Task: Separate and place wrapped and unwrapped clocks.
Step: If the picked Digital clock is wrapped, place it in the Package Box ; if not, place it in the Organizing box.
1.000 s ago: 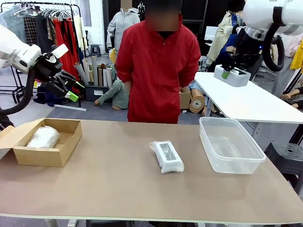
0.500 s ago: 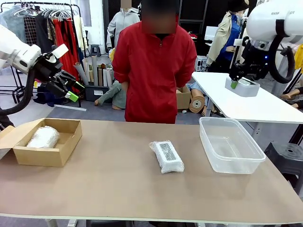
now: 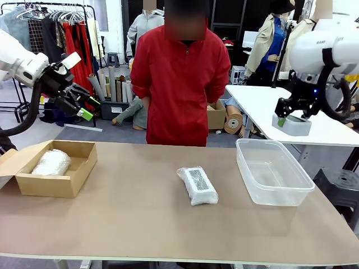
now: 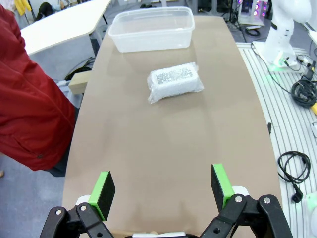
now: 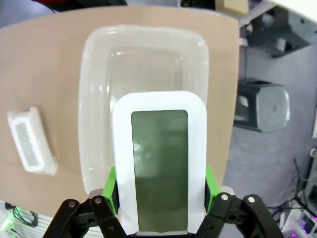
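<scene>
My right gripper [image 3: 289, 119] is shut on the bare white clock [image 3: 291, 125], holding it in the air above the far right end of the clear plastic tub [image 3: 273, 171]. In the right wrist view the clock [image 5: 159, 161] with its grey-green screen sits between the green pads, with the tub [image 5: 143, 59] directly below. One bubble-wrapped clock [image 3: 197, 185] lies in the middle of the table; it is also in the left wrist view [image 4: 174, 81]. Another wrapped clock [image 3: 51, 162] rests inside the cardboard box [image 3: 56, 183]. My left gripper [image 3: 83, 103] hangs open, high above the box.
A person in a red jacket [image 3: 185, 84] stands at the far side of the table, hands behind the back. A white table [image 3: 291, 120] stands behind at the right. A black stool [image 3: 339, 188] is beside the right table edge.
My right gripper has carried the bare clock downward and to the right, lowering it toward the tub. The left arm and the wrapped clocks have stayed put.
</scene>
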`<state>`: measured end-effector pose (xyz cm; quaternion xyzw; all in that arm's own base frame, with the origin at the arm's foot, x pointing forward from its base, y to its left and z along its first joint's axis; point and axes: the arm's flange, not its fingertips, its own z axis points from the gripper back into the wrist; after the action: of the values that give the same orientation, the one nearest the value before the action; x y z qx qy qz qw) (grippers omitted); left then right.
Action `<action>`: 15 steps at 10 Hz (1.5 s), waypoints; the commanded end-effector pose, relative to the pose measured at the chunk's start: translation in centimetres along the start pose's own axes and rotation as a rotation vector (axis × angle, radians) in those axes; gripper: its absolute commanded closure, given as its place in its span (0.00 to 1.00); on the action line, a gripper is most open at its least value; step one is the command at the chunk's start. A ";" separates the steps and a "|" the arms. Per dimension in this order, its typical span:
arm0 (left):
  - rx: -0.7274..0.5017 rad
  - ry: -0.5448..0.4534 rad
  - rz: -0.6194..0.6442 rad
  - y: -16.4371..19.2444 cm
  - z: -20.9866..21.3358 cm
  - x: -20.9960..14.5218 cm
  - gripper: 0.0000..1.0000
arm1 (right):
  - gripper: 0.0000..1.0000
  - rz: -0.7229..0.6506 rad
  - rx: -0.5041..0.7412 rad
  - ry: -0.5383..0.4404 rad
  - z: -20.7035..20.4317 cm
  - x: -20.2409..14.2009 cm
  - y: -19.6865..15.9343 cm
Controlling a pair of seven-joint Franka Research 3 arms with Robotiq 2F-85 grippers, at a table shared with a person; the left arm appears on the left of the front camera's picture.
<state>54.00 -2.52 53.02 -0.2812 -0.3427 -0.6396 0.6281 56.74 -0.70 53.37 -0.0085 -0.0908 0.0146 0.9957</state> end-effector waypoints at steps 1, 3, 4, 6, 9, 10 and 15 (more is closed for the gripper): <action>0.007 -0.001 0.000 -0.1 0.2 0.1 0.00 | 1.00 -0.106 -0.054 -0.137 -2.5 -0.6 -0.1; 0.007 -0.001 0.000 -0.1 0.2 0.1 0.00 | 1.00 -0.102 -0.031 -0.142 -5.3 -0.6 0.6; 0.007 -0.001 0.000 -0.1 0.2 0.1 0.00 | 1.00 -0.114 0.011 -0.150 -6.4 -0.3 1.0; 0.007 -0.001 0.000 -0.1 0.2 0.1 0.00 | 1.00 -0.161 0.004 -0.144 -7.6 -0.6 1.5; 0.007 -0.001 0.000 -0.1 0.2 0.1 0.00 | 1.00 -0.120 0.013 -0.105 -8.4 -0.5 1.1; 0.007 -0.001 0.000 -0.1 0.2 0.1 0.00 | 1.00 -0.120 0.013 -0.105 -8.4 -0.5 1.1; 0.007 -0.001 0.000 -0.1 0.2 0.1 0.00 | 1.00 -0.142 -0.045 -0.076 -11.8 -0.4 2.7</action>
<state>54.00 -2.52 53.03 -0.2812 -0.3427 -0.6396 0.6280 57.92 0.70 42.83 -0.0024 -0.1231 -0.0410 0.9915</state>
